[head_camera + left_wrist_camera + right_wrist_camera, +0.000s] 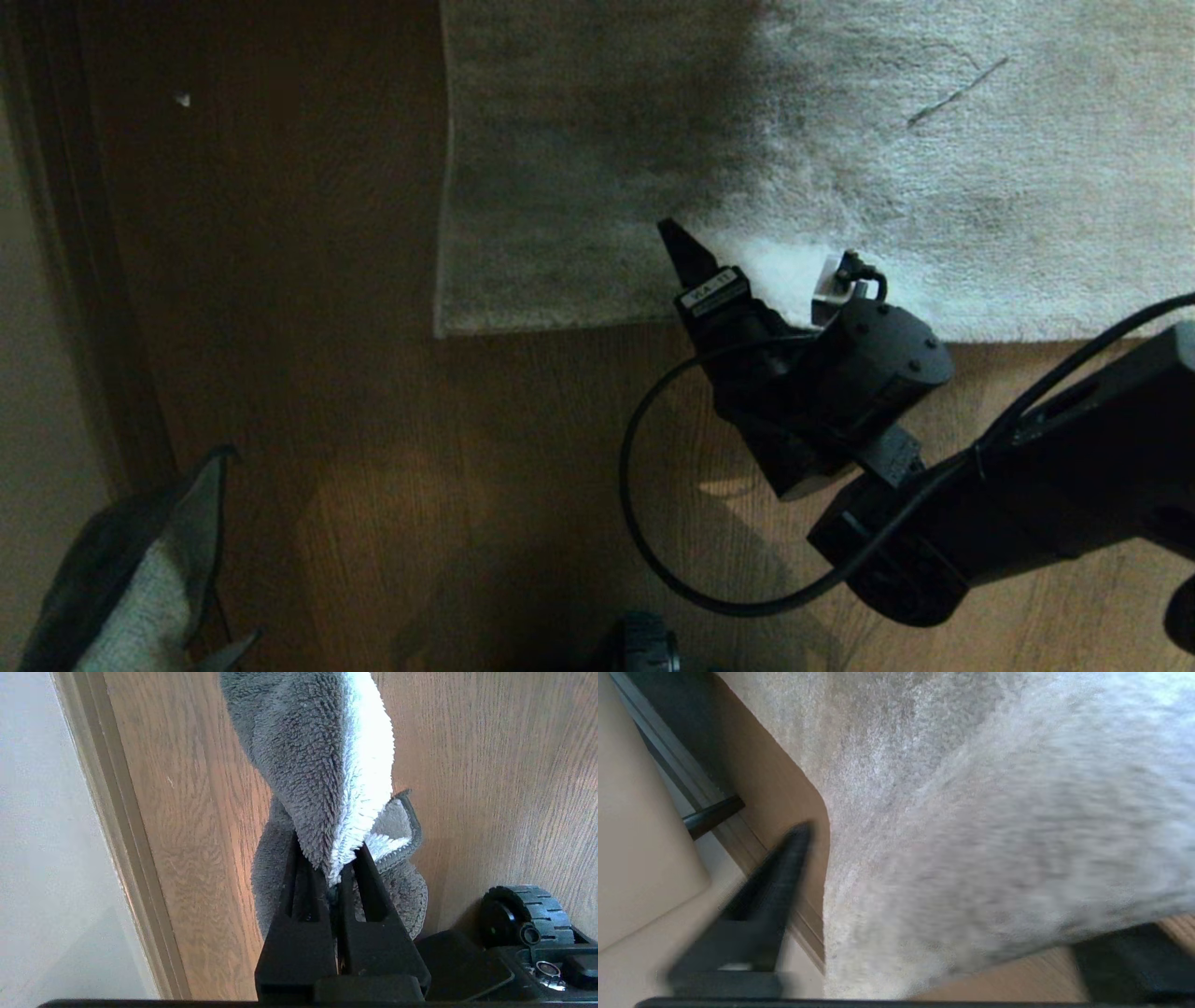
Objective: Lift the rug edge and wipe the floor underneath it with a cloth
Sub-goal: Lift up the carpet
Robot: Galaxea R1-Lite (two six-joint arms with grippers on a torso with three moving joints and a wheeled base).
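The grey-beige rug covers the far part of the dark wooden floor. Its near rug edge runs straight to a square corner. My right gripper sits over that edge, open wide, one black finger on the pile. In the right wrist view the rug fills the space inside the right gripper, with one finger at its side. Low on the left hangs the fuzzy grey cloth. My left gripper is shut on that cloth.
A pale wall with a dark baseboard runs along the left. The right arm's black cable loops over the floor. The robot base's wheel stands close to the hanging cloth. A white speck lies on the far-left floor.
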